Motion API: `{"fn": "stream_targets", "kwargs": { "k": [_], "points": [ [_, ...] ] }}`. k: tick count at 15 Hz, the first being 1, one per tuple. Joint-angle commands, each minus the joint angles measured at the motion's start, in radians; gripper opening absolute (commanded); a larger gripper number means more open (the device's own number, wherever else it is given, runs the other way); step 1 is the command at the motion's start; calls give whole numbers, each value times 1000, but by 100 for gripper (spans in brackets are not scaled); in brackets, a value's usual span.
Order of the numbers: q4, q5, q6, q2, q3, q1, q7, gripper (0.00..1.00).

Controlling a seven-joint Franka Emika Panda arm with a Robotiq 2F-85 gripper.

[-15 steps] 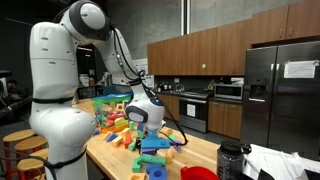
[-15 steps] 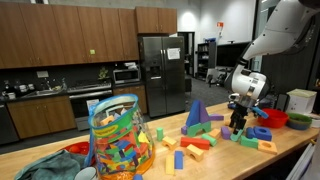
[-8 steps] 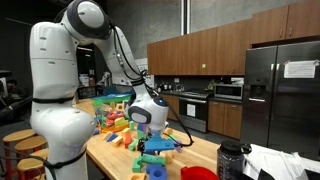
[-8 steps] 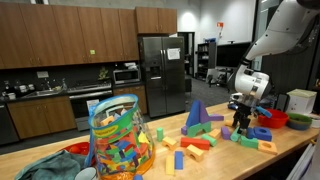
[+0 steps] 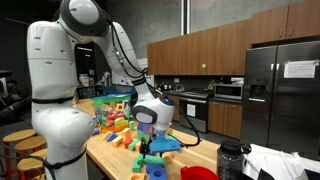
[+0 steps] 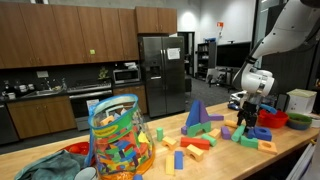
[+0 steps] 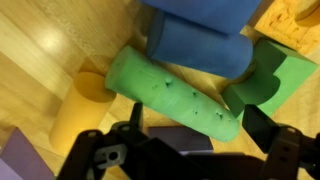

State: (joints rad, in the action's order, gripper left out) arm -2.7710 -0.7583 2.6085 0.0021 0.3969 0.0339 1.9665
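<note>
Gripper (image 7: 182, 138) released, jaws spread wide, low over the block pile above a green cylinder (image 7: 172, 95) that lies on its side on the wooden table (image 7: 35, 45), against a blue block (image 7: 195, 40), beside a yellow cylinder (image 7: 72, 112).

Even indoor light, soft exterior views, a blurred wrist close-up
In both exterior views the wooden counter (image 6: 60, 150) is lit brightly and warmly from above, while the room behind is left dimmer; a ceiling light (image 6: 222, 4) is seen at the upper edge of an exterior view, and pale reflections are carried on the steel refrigerator (image 5: 280, 90). Fine detail is lost to coarse resolution. In the wrist view a white glare patch is thrown on the wood at the upper left, the green cylinder (image 7: 175, 95) is rendered soft, dark shadow is held along its upper edge, and the gripper (image 7: 190, 150) along the lower edge is left almost black and unfocused
</note>
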Motion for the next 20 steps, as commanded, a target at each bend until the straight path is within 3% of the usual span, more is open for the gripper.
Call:
{"fn": "stream_targets", "kwargs": {
  "k": [1,2,3,7,14,20],
  "points": [
    [-10,105,-55,-55,30,28,23,100],
    [-11,130,-64,-63,34,32,28,100],
    [-9,155,-77,-68,-27,101,36,100],
    [-10,232,-130,-92,-47,149,63,100],
    [-8,297,-178,-113,-75,162,50,100],
    [0,271,-163,-83,-85,155,56,100]
  ]
}}
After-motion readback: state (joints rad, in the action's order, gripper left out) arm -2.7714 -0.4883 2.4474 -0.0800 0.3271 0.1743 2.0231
